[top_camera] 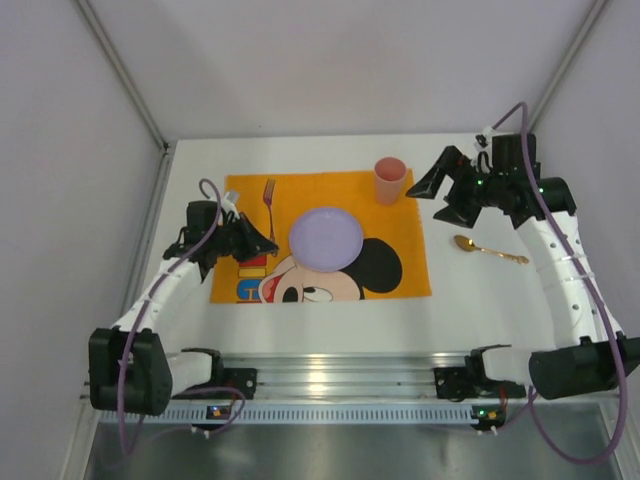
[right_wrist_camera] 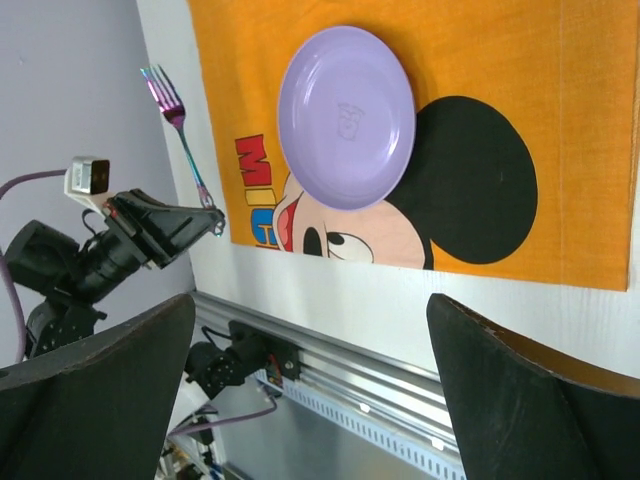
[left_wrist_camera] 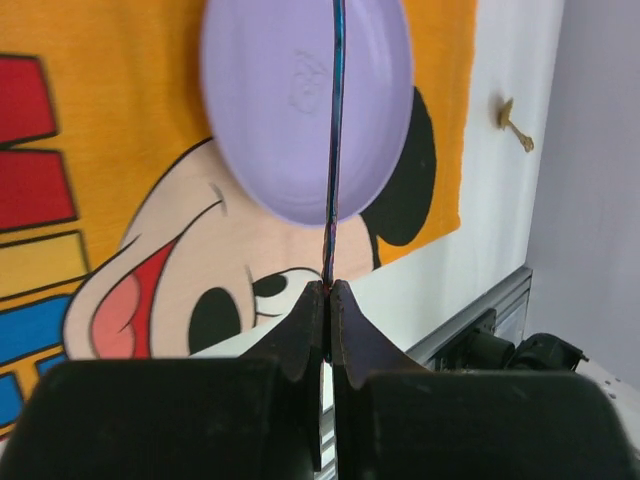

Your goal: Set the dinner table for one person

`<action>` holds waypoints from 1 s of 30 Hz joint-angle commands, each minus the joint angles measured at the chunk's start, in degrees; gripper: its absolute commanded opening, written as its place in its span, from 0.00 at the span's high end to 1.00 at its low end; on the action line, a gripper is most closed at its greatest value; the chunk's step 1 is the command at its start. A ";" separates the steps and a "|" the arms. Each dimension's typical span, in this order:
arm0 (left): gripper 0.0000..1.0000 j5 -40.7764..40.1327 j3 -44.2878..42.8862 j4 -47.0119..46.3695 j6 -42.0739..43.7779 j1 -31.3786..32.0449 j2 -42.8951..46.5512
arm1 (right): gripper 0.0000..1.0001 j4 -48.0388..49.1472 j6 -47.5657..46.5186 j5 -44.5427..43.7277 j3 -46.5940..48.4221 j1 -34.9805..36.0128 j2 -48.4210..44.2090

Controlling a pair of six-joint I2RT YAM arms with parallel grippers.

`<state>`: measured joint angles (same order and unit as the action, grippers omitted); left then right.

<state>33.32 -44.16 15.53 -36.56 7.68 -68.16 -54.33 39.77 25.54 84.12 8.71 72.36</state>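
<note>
— Two claws: how do they stand?
— Left claw (left_wrist_camera: 328, 292) pinches the fork (top_camera: 269, 200) by its handle end, left of the plate (top_camera: 326, 238), likely to lay it there. Right claw (top_camera: 440, 198) is spread and holds nothing, right of the plate.
— Axes?
— Fork: tines away from the bases. Table (top_camera: 480, 300), under the plate, runs left-right.

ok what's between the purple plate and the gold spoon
In the top view, only Mickey's black ear on the orange placemat, then bare white table, lie between plate and spoon.
</note>
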 commanded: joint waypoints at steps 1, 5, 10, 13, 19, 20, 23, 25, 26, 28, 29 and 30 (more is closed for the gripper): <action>1.00 8.06 3.63 -1.10 3.06 -6.17 -1.44 | 0.00 0.98 -1.80 1.35 -0.62 0.25 -1.61; 1.00 13.69 2.51 -2.52 5.17 -10.31 -9.06 | 0.00 0.89 -2.50 2.06 -1.50 0.17 -1.08; 1.00 20.56 -0.47 -3.23 7.90 -13.92 -17.08 | 0.00 -0.08 -3.99 2.32 -1.32 -0.10 -0.90; 1.00 19.68 -1.98 -1.29 8.96 -15.24 -19.29 | 0.00 -1.22 -5.05 2.23 -1.41 -0.71 -0.99; 0.80 13.97 -3.74 4.85 11.59 -15.85 -20.69 | 0.00 -2.28 -6.37 1.88 -2.46 -1.42 -1.43; 0.76 13.36 -3.83 5.12 11.59 -15.94 -20.96 | 0.00 -2.28 -6.46 1.88 -2.64 -1.68 -1.52; 0.71 9.94 -4.97 8.37 12.56 -16.12 -22.18 | 0.00 -2.36 -6.81 1.88 -2.91 -1.94 -1.34; 0.70 7.47 -6.54 11.61 13.70 -16.21 -23.06 | 0.00 -2.36 -7.16 1.97 -2.82 -2.12 -1.08; 0.70 6.76 -6.99 12.24 13.97 -16.30 -23.42 | 0.00 -2.45 -7.25 1.97 -2.82 -2.21 -0.90; 0.70 2.29 -8.65 15.82 14.40 -16.30 -23.33 | 0.00 -2.54 -7.77 1.80 -2.47 -2.29 -0.73; 0.70 0.45 -9.27 17.07 14.67 -16.30 -23.07 | 0.00 -2.97 -8.12 1.36 -2.38 -2.38 -0.55; 0.70 -1.83 -9.97 18.91 14.76 -16.30 -22.90 | 0.00 -3.24 -8.56 -0.21 -2.29 -2.56 -0.38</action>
<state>38.00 -50.68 28.25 -23.97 -8.21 -91.66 -56.84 33.08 26.87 81.03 6.94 72.38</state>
